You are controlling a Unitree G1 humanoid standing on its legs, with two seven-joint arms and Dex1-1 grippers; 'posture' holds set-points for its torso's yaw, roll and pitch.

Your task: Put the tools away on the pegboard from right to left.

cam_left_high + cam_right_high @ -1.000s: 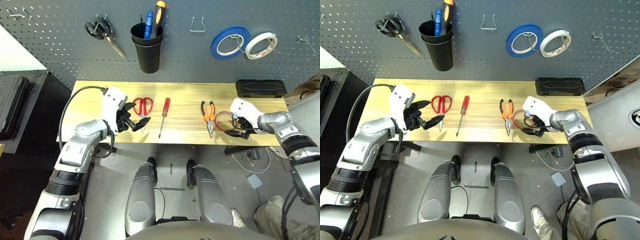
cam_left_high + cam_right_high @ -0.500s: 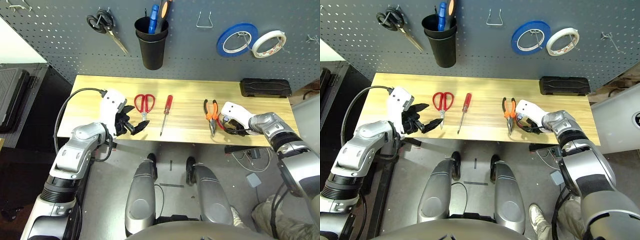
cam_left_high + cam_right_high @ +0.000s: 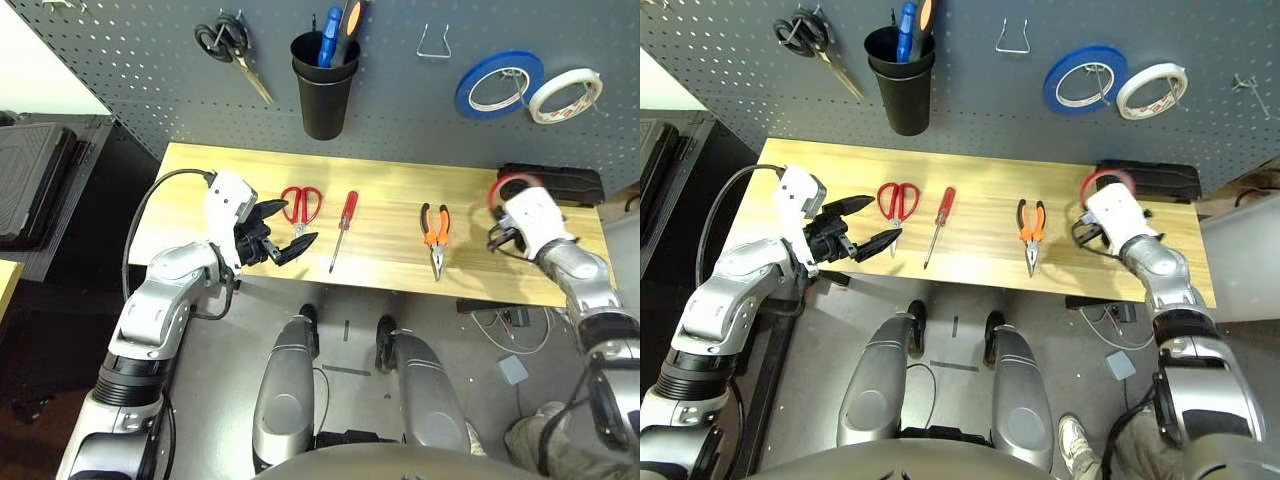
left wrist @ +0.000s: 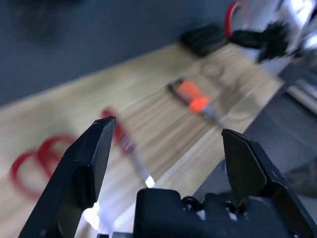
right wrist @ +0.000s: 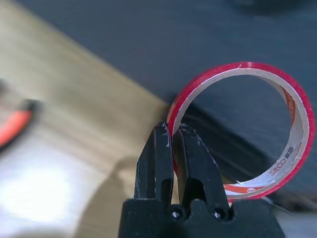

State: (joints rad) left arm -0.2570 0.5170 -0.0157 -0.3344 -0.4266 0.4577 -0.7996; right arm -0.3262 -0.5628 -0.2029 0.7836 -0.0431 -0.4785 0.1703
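Right gripper (image 5: 173, 144) at the right end of the pale wooden surface (image 3: 385, 215), fingers pinching the rim of the thin red tape ring (image 5: 292, 111), ring held off the wood, in front of the flat black box (image 3: 560, 183); left gripper (image 3: 865, 225) near the left end, fingers spread wide, holding nothing; red-handled scissors (image 3: 300, 205), slim red-handled screwdriver (image 3: 343, 228), orange-and-black-handled pliers (image 3: 436, 232) lie in a row on the surface; dark grey perforated pegboard (image 3: 400, 95) rises behind.

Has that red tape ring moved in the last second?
Yes. The right gripper lifted the red tape ring off the table, away from the pliers, toward the pegboard.
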